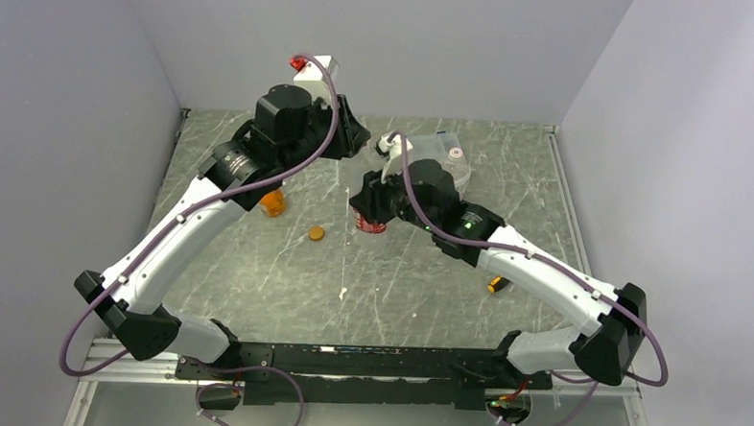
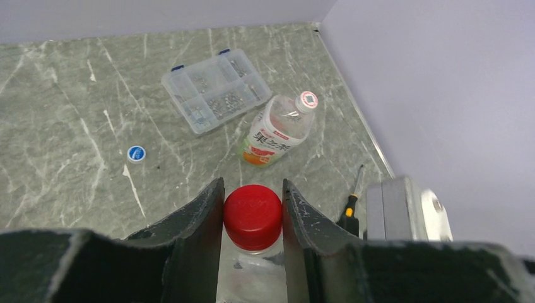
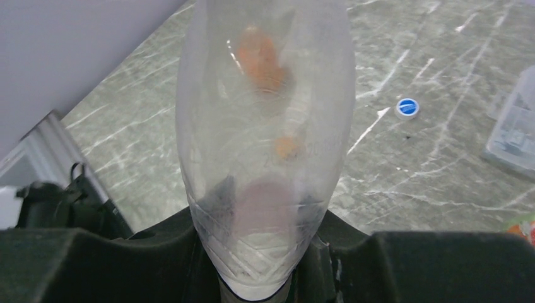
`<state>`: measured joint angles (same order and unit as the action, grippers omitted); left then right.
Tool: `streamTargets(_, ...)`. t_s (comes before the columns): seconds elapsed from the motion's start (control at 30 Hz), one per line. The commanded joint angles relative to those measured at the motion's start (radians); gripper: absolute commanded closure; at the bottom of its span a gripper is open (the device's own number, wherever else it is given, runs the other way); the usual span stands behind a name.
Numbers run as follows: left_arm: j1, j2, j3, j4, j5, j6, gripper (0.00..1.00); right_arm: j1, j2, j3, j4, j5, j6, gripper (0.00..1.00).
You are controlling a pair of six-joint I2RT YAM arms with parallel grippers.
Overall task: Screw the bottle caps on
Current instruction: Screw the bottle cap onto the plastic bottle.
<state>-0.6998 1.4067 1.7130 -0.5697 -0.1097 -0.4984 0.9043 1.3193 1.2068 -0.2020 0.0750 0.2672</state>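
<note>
Presently clamping the red-labelled bottle [image 1: 371,223] with the right gripper [image 1: 377,205] near the middle of the table [image 1: 284,286], jaws narrow and tight on its clear body. Standing it upright there, red cap [image 2: 252,216] seated on the neck. Bracketing that cap with the left gripper [image 2: 252,187] from the side: jaws narrow, fingers [image 2: 200,235] at 9 and 3 o'clock of the cap, apparently pressed to both sides of its rim. Spotting an orange cap [image 1: 316,233] loose at 9 o'clock of the held bottle, near it, and a squat orange bottle [image 1: 272,203] farther out at 10 o'clock, partly under the left arm. Finding a white-labelled bottle [image 2: 277,129] standing upright at 1 o'clock, whitish cap [image 2: 308,100] on, just beside a compartment box [image 2: 214,88]. Seeing a blue cap [image 2: 136,153] alone at 10 o'clock in the left wrist view, and a screwdriver [image 1: 495,283] at 4 o'clock beside the right forearm.
</note>
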Motion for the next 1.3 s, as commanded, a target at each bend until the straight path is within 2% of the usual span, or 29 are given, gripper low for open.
streamTargets(0.0, 0.001, -0.105, -0.047, 0.047, 0.2, 0.045, 0.92, -0.072, -0.11, -0.016, 0.173, -0.403, -0.022, 0.84)
streamTargets(0.17, 0.011, -0.206, -0.108, 0.096, 0.406, 0.078, 0.99, -0.122, -0.189, -0.08, 0.337, -0.733, 0.047, 0.84)
streamTargets(0.27, 0.021, -0.266, -0.147, 0.15, 0.556, 0.085, 1.0, -0.138, -0.2, -0.084, 0.4, -0.877, 0.101, 0.84)
streamTargets(0.37, 0.026, -0.31, -0.167, 0.188, 0.653, 0.082, 1.0, -0.139, -0.202, -0.078, 0.457, -0.973, 0.15, 0.83)
streamTargets(0.47, 0.028, -0.328, -0.161, 0.195, 0.679, 0.085, 0.99, -0.139, -0.2, -0.058, 0.456, -1.013, 0.163, 0.83)
streamTargets(0.5, 0.028, -0.332, -0.154, 0.175, 0.651, 0.087, 0.95, -0.139, -0.202, -0.049, 0.431, -1.002, 0.149, 0.83)
streamTargets(0.53, 0.028, -0.335, -0.141, 0.161, 0.624, 0.094, 0.86, -0.139, -0.204, -0.043, 0.396, -0.982, 0.127, 0.82)
streamTargets(0.57, 0.028, -0.34, -0.132, 0.148, 0.594, 0.097, 0.67, -0.14, -0.206, -0.034, 0.354, -0.932, 0.105, 0.82)
streamTargets(0.67, 0.028, -0.353, -0.112, 0.125, 0.453, 0.104, 0.32, -0.138, -0.206, -0.015, 0.24, -0.8, 0.046, 0.81)
streamTargets(0.7, 0.028, -0.356, -0.106, 0.119, 0.419, 0.103, 0.27, -0.134, -0.204, -0.01, 0.212, -0.745, 0.033, 0.81)
streamTargets(0.83, 0.028, -0.329, -0.058, 0.073, 0.268, 0.111, 0.24, -0.077, -0.186, 0.008, 0.107, -0.502, -0.021, 0.8)
streamTargets(0.97, 0.028, -0.285, -0.026, 0.078, 0.215, 0.109, 0.27, 0.004, -0.15, 0.037, 0.058, -0.265, -0.05, 0.81)
streamTargets(1.17, 0.028, -0.186, 0.051, 0.012, 0.129, 0.092, 0.36, 0.061, -0.107, 0.065, 0.051, -0.034, -0.045, 0.81)
streamTargets(1.27, 0.027, -0.159, 0.067, -0.017, 0.097, 0.079, 0.39, 0.073, -0.092, 0.072, 0.051, 0.015, -0.043, 0.81)
